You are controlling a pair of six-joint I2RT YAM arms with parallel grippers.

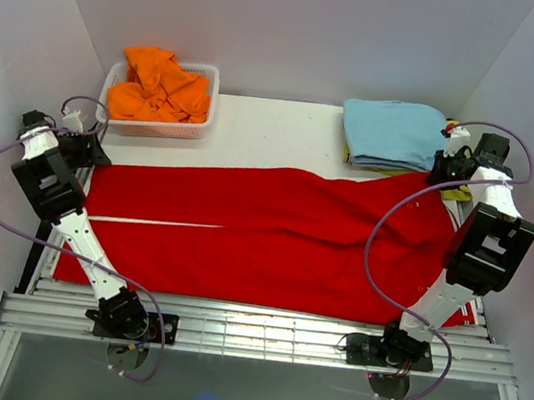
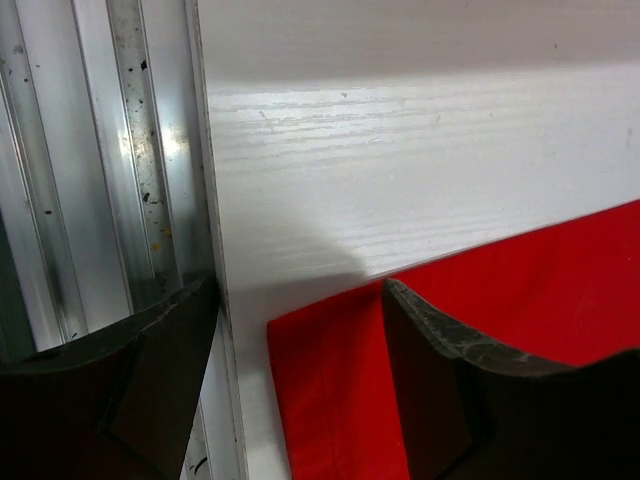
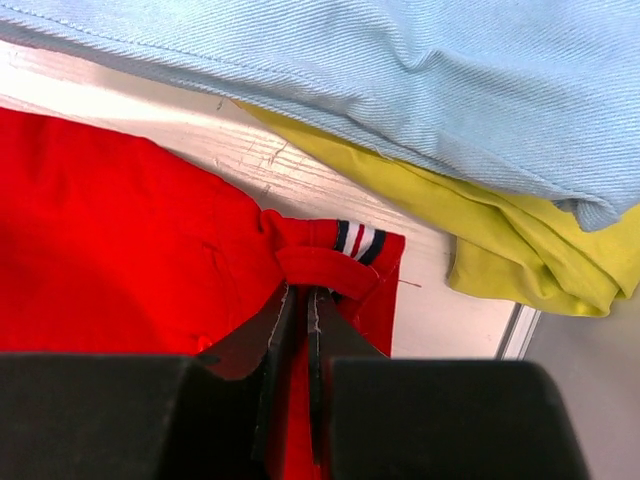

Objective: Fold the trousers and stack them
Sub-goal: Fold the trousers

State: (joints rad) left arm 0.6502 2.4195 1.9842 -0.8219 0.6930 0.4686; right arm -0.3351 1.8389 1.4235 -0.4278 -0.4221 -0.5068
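The red trousers (image 1: pixel 273 230) lie spread flat across the table, legs to the left and waist to the right. My left gripper (image 1: pixel 84 150) is open at the far left corner of a leg. In the left wrist view its fingers (image 2: pixel 450 380) straddle the red hem corner (image 2: pixel 330 400), one finger over the cloth and the other over the table's rail. My right gripper (image 1: pixel 449 170) is shut on the far right waist corner. In the right wrist view the gripper (image 3: pixel 300 295) pinches a bunched fold of red cloth just below a small navy, white and red striped tab (image 3: pixel 360 242).
A white basket (image 1: pixel 208 82) with an orange garment (image 1: pixel 159 86) stands at the back left. A folded light blue garment (image 1: pixel 390 132) on a yellow one (image 3: pixel 500 240) lies at the back right, close to the waist corner. Aluminium rails (image 2: pixel 120 150) edge the table.
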